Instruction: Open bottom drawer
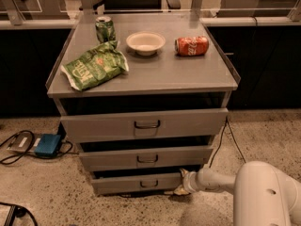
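The bottom drawer (136,182) is the lowest, shortest grey front of the cabinet, with a small dark loop handle (149,183) at its centre. It stands out a little from the cabinet body. My gripper (182,182) reaches in from the lower right on a white arm (221,180) and sits at the drawer front's right end, low near the floor. Its fingers touch or nearly touch that right edge.
Above are the middle drawer (146,157) and top drawer (146,124), both slightly out. The cabinet top holds a green chip bag (94,66), a green can (105,29), a white bowl (146,43) and a lying red can (192,45). A blue box (48,145) with cables lies on the floor at left.
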Controlling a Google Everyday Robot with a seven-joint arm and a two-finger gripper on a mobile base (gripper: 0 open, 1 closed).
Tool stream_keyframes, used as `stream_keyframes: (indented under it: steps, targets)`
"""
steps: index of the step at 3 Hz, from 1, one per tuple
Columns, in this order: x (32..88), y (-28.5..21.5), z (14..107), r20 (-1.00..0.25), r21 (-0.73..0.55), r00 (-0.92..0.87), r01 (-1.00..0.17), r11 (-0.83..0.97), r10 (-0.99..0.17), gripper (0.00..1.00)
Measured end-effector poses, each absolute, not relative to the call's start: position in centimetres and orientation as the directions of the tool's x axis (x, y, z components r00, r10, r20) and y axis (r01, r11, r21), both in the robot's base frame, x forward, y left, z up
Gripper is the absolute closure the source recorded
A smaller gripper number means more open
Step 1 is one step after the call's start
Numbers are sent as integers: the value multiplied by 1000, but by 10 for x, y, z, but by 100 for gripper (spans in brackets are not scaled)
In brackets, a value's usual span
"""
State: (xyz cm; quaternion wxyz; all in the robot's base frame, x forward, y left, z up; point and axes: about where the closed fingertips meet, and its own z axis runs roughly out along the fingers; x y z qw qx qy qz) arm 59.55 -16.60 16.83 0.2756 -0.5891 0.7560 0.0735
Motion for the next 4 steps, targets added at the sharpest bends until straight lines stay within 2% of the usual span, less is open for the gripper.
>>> stream_keyframes:
  steps: [2,3,4]
  targets:
    - [596,-166,174,-503,-214,-154,-931,295,-850,89]
    - [596,-169,181,-503,-214,-154,-931,295,-850,100]
    - [596,-171,182,-503,-214,-154,-931,295,-850,100]
